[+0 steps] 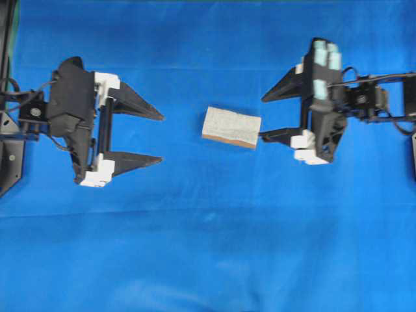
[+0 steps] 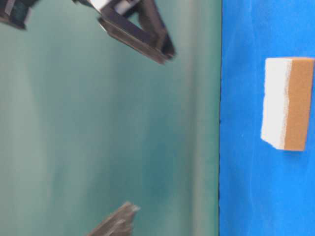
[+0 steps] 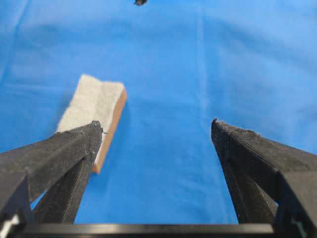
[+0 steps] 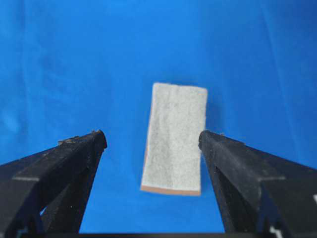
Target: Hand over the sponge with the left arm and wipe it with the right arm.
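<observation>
Overhead view: the sponge [image 1: 231, 127] lies flat on the blue cloth [image 1: 208, 260] between both arms; left gripper [image 1: 161, 138] jaws spread, well apart from it; right gripper [image 1: 262, 117] just beside it. Right wrist view: fingers [image 4: 86, 148] spread wide, sponge lying free ahead between them

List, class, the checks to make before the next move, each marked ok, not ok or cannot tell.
1. Sponge lies flat on the cloth, grey face up: ok.
2. Left gripper open: ok.
3. Right gripper open: ok.
4. Nothing held by either gripper: ok.
5. Sponge centred between the left fingers: not ok, it sits off toward one finger.
6. Right fingertip clear of the sponge: cannot tell, they look very close.
</observation>
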Robot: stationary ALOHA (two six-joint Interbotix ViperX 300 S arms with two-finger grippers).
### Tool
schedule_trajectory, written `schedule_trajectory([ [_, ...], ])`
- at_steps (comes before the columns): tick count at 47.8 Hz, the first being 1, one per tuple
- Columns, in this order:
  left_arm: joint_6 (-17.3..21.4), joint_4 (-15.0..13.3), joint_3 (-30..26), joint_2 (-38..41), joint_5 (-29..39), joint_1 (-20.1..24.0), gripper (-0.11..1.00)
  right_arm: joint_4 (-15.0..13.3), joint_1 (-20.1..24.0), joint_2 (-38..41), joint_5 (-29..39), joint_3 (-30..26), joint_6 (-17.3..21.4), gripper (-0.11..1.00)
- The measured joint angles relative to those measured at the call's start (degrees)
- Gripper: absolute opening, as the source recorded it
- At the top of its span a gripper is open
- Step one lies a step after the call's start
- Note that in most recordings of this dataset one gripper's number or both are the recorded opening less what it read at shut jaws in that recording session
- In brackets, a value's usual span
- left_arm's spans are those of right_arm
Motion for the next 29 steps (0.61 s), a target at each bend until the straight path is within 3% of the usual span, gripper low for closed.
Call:
schedule_trajectory([
  [29, 0.2, 0.0, 10.3, -30.7, 13.4, 0.0, 0.89, -0.1, 0.1, -38.1, 8.7, 16.2, -0.3, 0.75],
])
